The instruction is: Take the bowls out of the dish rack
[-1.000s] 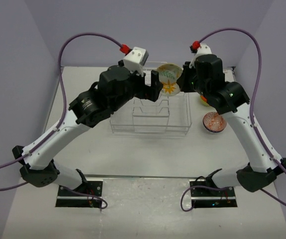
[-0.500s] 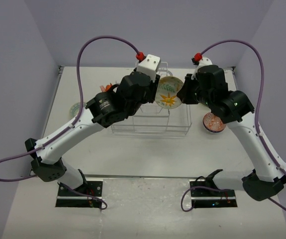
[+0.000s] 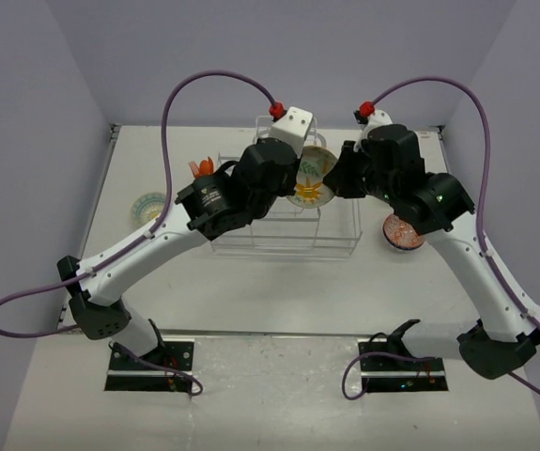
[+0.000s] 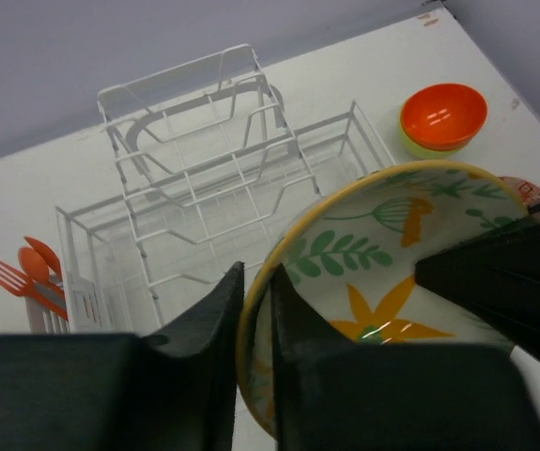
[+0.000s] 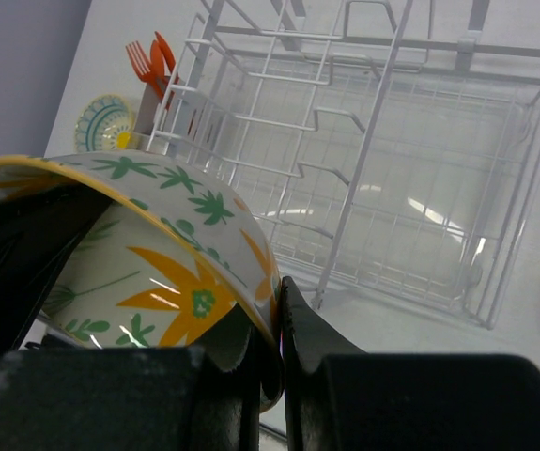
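A cream bowl with an orange flower [image 3: 313,177] hangs tilted in the air above the white wire dish rack [image 3: 284,237]. My left gripper [image 3: 296,178] is shut on its left rim, one finger inside and one outside [image 4: 255,282]. At the opposite rim my right gripper [image 3: 338,176] is shut too, pinching the wall [image 5: 275,305]. The bowl [image 4: 382,268] fills part of both wrist views [image 5: 157,272]. The dish rack [image 4: 204,178] below holds no bowls in its slots [image 5: 392,188].
A dark red-patterned bowl [image 3: 403,230] sits on the table right of the rack. An orange bowl [image 4: 443,111] is stacked in a lime-green one [image 4: 418,147]. A pale teal bowl [image 3: 147,204] lies far left. Orange utensils [image 3: 199,167] stand in the rack's side holder.
My left arm swung right and its open gripper shut on the bowl's left rim. The right gripper kept its grip and brought the bowl slightly left and lower.
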Robot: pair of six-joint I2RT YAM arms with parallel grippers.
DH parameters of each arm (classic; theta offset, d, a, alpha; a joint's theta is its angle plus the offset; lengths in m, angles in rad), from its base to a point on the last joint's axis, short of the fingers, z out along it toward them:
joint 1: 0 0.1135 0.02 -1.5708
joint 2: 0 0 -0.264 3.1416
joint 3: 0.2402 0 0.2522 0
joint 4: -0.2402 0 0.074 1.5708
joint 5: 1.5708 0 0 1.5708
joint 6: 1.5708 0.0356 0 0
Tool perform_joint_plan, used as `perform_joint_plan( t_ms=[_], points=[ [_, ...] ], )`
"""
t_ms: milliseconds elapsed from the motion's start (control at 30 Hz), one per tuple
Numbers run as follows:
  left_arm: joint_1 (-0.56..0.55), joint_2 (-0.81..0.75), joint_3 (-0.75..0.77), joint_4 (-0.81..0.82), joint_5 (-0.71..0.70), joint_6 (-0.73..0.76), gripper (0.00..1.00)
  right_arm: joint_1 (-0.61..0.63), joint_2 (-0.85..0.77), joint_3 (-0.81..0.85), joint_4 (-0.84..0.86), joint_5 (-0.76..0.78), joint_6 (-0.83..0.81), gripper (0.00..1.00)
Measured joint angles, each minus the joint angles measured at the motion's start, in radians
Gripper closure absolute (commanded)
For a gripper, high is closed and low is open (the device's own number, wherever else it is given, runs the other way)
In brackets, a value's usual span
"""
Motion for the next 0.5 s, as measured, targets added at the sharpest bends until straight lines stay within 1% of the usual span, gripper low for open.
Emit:
perform_joint_plan(
  t_ms=[33,200,233,300,333,367,400,500],
  points=[
    [-0.002,0.005,0.000,0.006,0.003,0.003,1.00,0.002,0.000,-0.006,0.010,-0.001,0.001,1.00],
    [-0.004,0.005,0.000,-0.013,0.017,0.010,1.00,-0.010,-0.011,-0.040,0.042,-0.024,-0.006,1.00],
    [-0.005,0.005,0.000,-0.013,0.013,0.010,1.00,-0.010,-0.014,-0.046,0.049,-0.026,-0.008,0.87],
    [-0.008,0.004,0.000,-0.016,0.000,-0.003,1.00,-0.011,-0.017,-0.052,0.062,-0.023,-0.001,0.55],
    [-0.011,0.004,-0.001,-0.015,-0.029,-0.006,1.00,-0.011,-0.018,-0.055,0.067,-0.027,0.006,0.19],
    [-0.011,0.004,-0.008,-0.013,-0.054,-0.013,1.00,-0.006,-0.022,-0.060,0.074,-0.029,0.010,0.08],
    [-0.007,0.000,-0.024,-0.014,-0.082,-0.028,1.00,-0.002,-0.026,-0.063,0.078,-0.031,0.011,0.01],
    [0.026,-0.032,-0.086,-0.035,-0.129,-0.086,1.00,0.004,-0.051,-0.083,0.095,-0.020,0.009,0.01]
  ],
)
